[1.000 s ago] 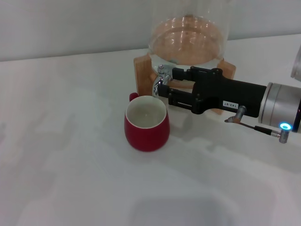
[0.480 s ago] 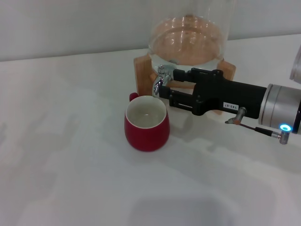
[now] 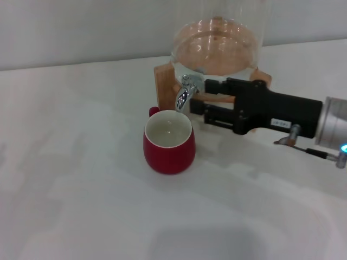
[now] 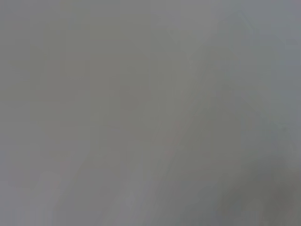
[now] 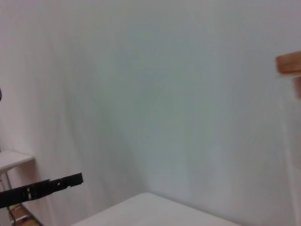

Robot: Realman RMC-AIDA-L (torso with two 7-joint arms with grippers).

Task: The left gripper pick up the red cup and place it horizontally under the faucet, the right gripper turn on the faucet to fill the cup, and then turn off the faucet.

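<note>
the red cup stands on the table just before the faucet, with the right tool at the faucet's right.

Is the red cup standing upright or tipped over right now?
Upright. The red cup sits on its base on the table, its open mouth facing up below the faucet.

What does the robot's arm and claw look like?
The right gripper is a black, boxy claw with two straight fingers. Behind it runs a long black arm carrying a small white label, then a shiny silver cylinder with a little glowing blue-green ring light and a thin cable beside it. The left gripper is not in view.
</note>
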